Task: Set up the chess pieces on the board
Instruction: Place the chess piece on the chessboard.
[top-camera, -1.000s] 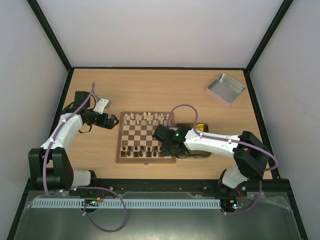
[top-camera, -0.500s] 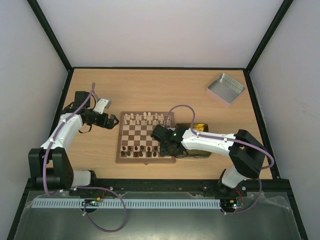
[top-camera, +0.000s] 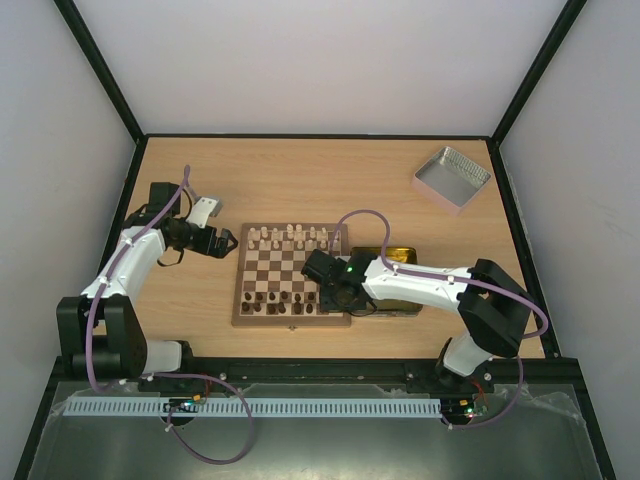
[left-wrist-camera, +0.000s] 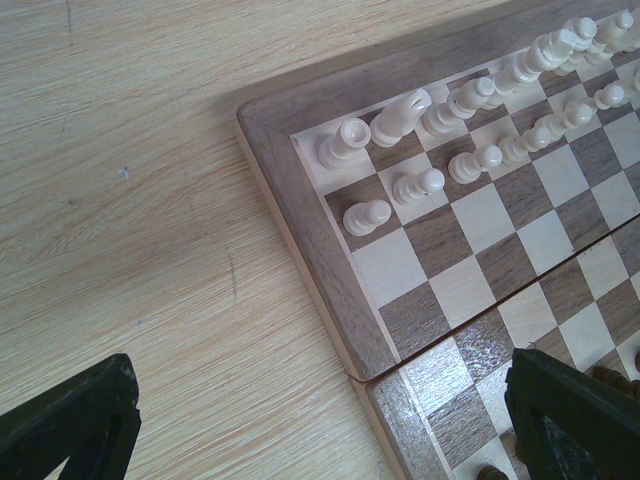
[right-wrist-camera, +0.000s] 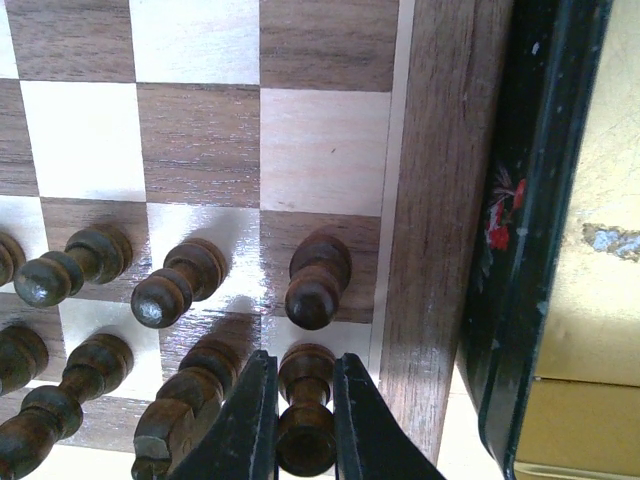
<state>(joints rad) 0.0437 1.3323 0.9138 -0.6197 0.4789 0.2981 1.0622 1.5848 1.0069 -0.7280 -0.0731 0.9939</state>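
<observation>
Dark chess piece is standing upright on the board, at its near right corner, the right pincer pinching it. The left pincer is hanging spread off the board's left edge.

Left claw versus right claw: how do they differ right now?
The left claw stands wide open and holds nothing, while the right claw is closed on a dark piece. The left claw sits at the left edge of the board, while the right claw is over the board's near right corner. Both are black and two-fingered.
</observation>
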